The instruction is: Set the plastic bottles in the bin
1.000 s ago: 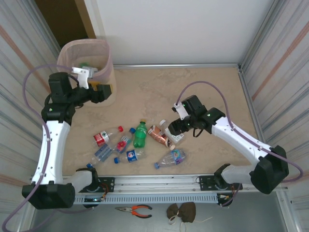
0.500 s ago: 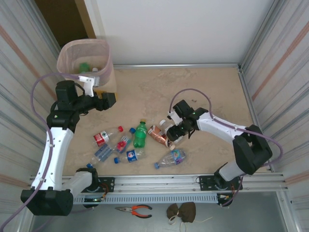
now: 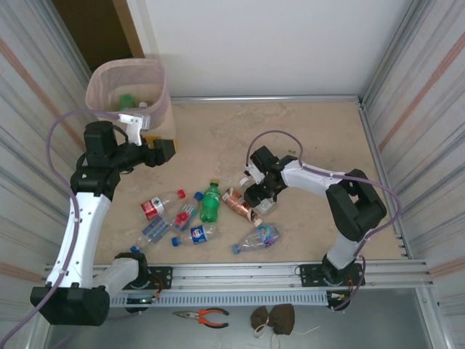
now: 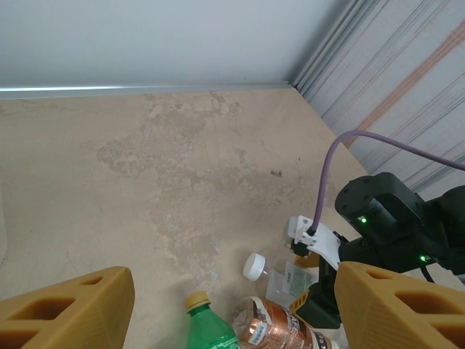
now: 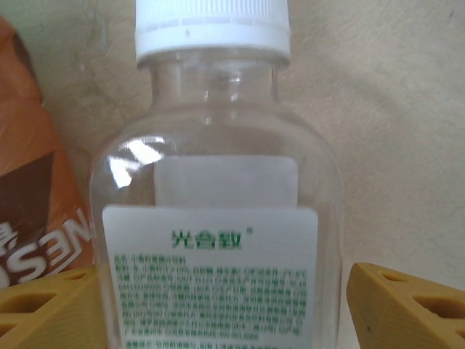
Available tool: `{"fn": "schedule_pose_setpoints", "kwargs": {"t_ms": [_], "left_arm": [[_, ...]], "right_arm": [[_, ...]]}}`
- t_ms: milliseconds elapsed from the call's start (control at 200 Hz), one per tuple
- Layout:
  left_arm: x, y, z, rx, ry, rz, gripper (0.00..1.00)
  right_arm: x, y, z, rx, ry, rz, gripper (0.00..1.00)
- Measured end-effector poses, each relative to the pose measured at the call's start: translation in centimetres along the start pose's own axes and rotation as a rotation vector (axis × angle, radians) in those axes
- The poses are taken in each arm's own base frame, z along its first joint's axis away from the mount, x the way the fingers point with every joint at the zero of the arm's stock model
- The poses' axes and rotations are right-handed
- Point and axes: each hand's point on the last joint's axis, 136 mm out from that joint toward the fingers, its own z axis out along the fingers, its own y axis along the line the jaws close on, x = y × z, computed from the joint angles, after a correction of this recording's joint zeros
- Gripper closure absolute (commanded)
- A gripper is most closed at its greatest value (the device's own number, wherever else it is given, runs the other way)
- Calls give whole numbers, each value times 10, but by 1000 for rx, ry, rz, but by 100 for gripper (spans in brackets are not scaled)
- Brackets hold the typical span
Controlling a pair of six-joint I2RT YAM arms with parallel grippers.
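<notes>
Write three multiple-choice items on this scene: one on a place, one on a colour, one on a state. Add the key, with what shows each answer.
1. Where on the table does the bin stand?
A. far left corner
B. far right corner
C. between the arm bases

2. What colour is the cap of the clear bottle that the right gripper straddles?
A. red
B. white
C. blue

3. How is the left gripper?
A. shut on a green bottle
B. shut on the bin's rim
C. open and empty

Key:
1 A: the top view shows it at the far left.
2 B: the right wrist view shows the cap white and ribbed.
3 C: the left wrist view shows its fingers wide apart, holding nothing.
</notes>
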Motion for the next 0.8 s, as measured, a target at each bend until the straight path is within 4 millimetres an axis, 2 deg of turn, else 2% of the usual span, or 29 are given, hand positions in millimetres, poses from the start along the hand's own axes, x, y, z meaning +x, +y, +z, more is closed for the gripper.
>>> {"fn": "schedule_pose_setpoints", "kwargs": {"t_ms": [145,381,696,802], "left_arm": [[0,0,0,0,0,-3,27],[0,0,0,0,1,-4,27],[-1,2,5,7,0,-5,27],[-3,-3,8,35,-12,7,27]], "right_arm": [[-12,-4,6,11,0,2,19],[-29,-11,10,26,-12,14,27],[-30,-24,8,47,-14,38,37],[-30,-29,0,54,-22,51,38]]}}
